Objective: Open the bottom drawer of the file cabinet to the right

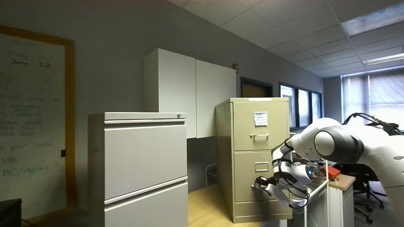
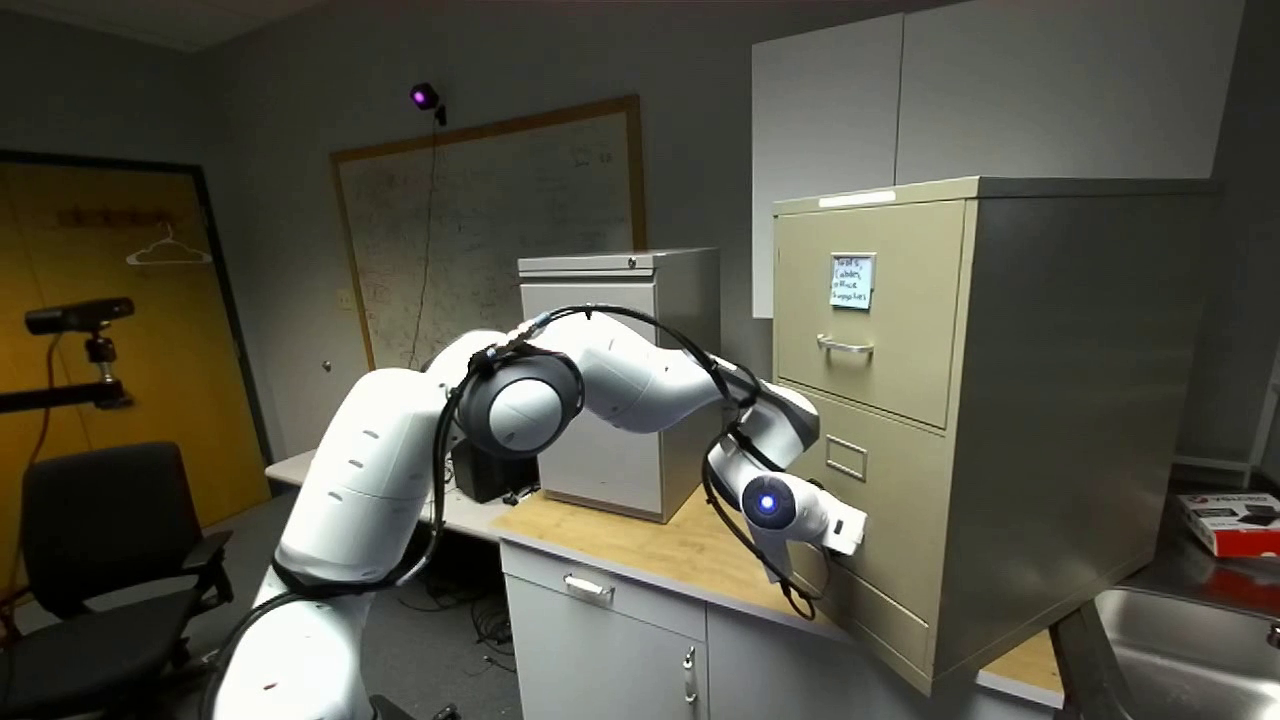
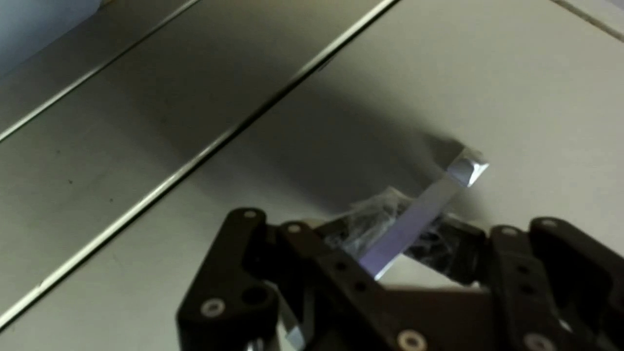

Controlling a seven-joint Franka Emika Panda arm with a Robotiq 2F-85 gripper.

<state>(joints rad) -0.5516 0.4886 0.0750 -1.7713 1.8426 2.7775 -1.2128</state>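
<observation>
The tall beige file cabinet [image 1: 223,142] stands on a wooden counter in both exterior views. Its bottom drawer [image 1: 242,173] has an empty label frame, and its front looks flush with the cabinet. In the wrist view, a shiny bar handle [image 3: 431,200] runs diagonally from the drawer face between my taped fingertips. My gripper [image 3: 405,225] appears shut on that handle, one finger on each side of the bar. An exterior view shows the gripper [image 1: 261,182] level with the handle, the wrist turned toward the drawer. From the opposite side, my wrist [image 2: 790,510] hides the fingers and handle.
Above is the top drawer [image 1: 241,126] with a white card and its own handle. A pale grey lateral cabinet [image 1: 145,157] stands to one side on the same counter [image 2: 590,530]. A metal sink [image 2: 1190,650] lies beyond the beige cabinet, and white cupboards [image 1: 176,91] hang behind.
</observation>
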